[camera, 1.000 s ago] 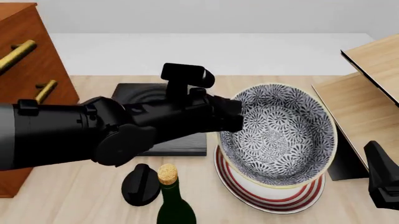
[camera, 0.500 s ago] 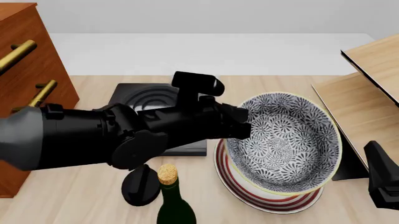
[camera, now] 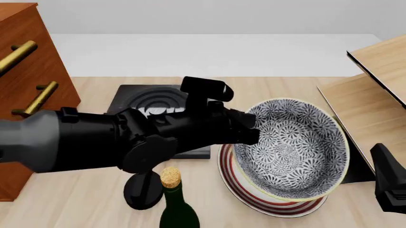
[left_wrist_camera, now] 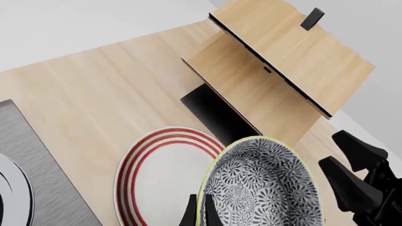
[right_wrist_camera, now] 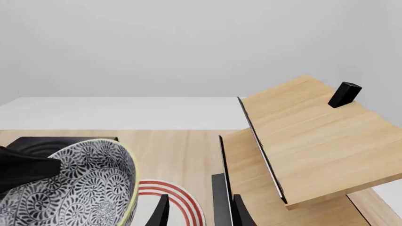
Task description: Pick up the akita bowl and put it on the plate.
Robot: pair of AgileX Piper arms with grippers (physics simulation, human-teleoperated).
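Note:
The akita bowl [camera: 293,151], blue-and-white patterned with a cream rim, hangs tilted over the plate [camera: 248,197], a white plate with red rings. Whether they touch I cannot tell. My left gripper [camera: 249,131] is shut on the bowl's left rim. In the left wrist view its fingertips [left_wrist_camera: 190,215] pinch the rim of the bowl [left_wrist_camera: 264,188], with the plate [left_wrist_camera: 160,172] underneath. My right gripper [camera: 388,186] waits open at the front right, apart from the bowl. In the right wrist view the right gripper [right_wrist_camera: 201,214] holds nothing, and the bowl [right_wrist_camera: 82,183] and plate [right_wrist_camera: 179,197] lie ahead.
A black square stove [camera: 152,100] lies behind the left arm. A corked bottle [camera: 172,202] and a black knob-shaped piece [camera: 143,190] stand at the front. A wooden cabinet with brass handles [camera: 28,71] is on the left, and a wooden rack [camera: 371,99] on the right.
The left arm has carried the bowl down and slightly right, closer onto the plate, and the bowl is less steeply tilted. The right gripper has stayed still.

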